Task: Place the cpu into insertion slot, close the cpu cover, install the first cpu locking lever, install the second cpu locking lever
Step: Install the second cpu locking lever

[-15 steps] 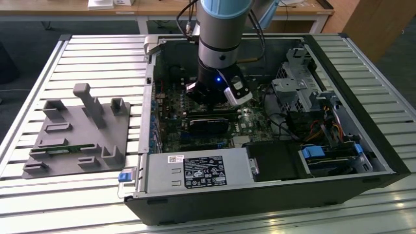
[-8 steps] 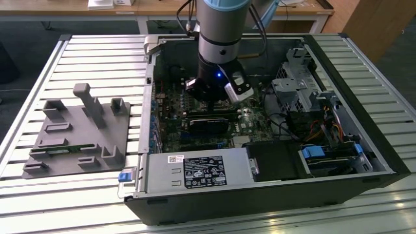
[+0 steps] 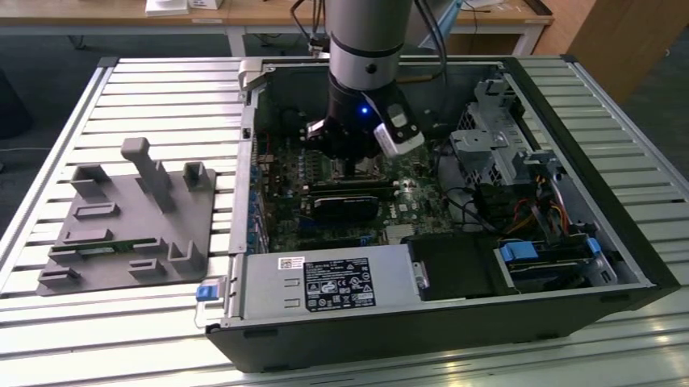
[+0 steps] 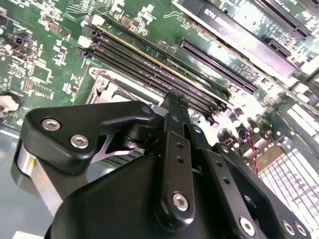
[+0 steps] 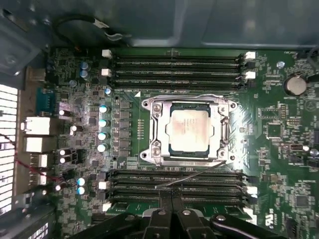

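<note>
Arm: one grey robot arm [image 3: 369, 32] reaches down into an open computer case [image 3: 603, 242] that lies on its side on a slatted metal table [image 3: 161, 72].
Gripper: black gripper [image 5: 172, 215], low over the green motherboard [image 5: 279, 149], just beside the socket; in the exterior view it hangs over the board's middle [image 3: 361, 149].
Jaws: the two fingers [image 4: 175, 149] lie pressed together with no gap seen between them; nothing is seen held.
Cpu: pale tan-silver square [image 5: 189, 129], lying flat inside the insertion slot.
Insertion slot: square socket with a silvery rim [image 5: 149, 132], set between two banks of black memory slots [image 5: 174, 64].
Cpu cover: silvery frame plate [image 5: 223, 130], lying down flat around the chip, whose face shows through the cut-out middle.
Locking lever, one: thin wire rod [image 5: 192, 179] slanting out from the socket's edge over the nearer memory bank, its free end close to the fingertips; it stands off the socket, not tucked in.
Locking lever, other: cannot tell how it sits.
Power supply: grey box with a label [image 3: 323, 286] at the case's near edge in the exterior view.
Fixture: grey moulded holder [image 3: 129, 218] on the table, at the exterior view's left, close beside the case.
</note>
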Robot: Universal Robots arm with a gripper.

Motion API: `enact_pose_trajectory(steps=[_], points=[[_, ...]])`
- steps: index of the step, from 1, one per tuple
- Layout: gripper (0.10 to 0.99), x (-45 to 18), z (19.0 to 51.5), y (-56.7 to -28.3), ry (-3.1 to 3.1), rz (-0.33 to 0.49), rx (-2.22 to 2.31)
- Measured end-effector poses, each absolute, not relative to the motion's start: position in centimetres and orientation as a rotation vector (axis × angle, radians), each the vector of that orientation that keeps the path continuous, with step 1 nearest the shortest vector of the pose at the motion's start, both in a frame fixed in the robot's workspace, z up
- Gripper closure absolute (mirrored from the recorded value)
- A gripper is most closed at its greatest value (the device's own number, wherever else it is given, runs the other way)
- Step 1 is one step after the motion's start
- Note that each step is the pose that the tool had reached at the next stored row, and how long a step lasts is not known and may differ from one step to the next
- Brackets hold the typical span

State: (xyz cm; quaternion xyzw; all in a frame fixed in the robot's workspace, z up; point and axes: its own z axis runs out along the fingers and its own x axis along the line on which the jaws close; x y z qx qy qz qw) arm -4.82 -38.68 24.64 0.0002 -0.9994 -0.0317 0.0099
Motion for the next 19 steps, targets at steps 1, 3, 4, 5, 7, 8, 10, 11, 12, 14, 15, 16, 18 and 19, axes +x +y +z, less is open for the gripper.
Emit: enact_pose_trajectory(steps=[1, 3, 4, 5, 7, 8, 10, 11, 12, 14, 15, 16, 18, 19], points=[[0.980, -4.8, 24.8, -38.7, -3.120, -0.099, 0.001], [0.980, -4.8, 24.8, -38.7, -3.120, -0.105, 0.001], [0.980, -4.7, 24.8, -38.7, -3.119, -0.125, 0.001], [0.980, -4.7, 24.8, -38.7, -3.116, -0.152, 0.001], [0.980, -4.4, 24.8, -38.7, -3.111, -0.196, 0.001], [0.980, -4.2, 24.7, -38.7, -3.109, -0.198, 0.001], [0.980, -4.0, 24.5, -38.7, -3.107, -0.197, 0.001], [0.980, -4.0, 24.4, -38.7, -3.106, -0.197, 0.001], [0.980, -4.0, 24.3, -38.7, -3.105, -0.197, 0.001], [0.980, -4.0, 24.0, -38.7, -3.104, -0.197, 0.001], [0.980, -4.2, 23.9, -38.7, -3.104, -0.197, 0.002], [0.980, -4.4, 23.9, -38.7, -3.103, -0.197, 0.002], [0.980, -4.9, 23.7, -38.7, -3.103, -0.199, 0.002], [0.980, -4.9, 23.6, -38.7, -3.104, -0.200, 0.002]])
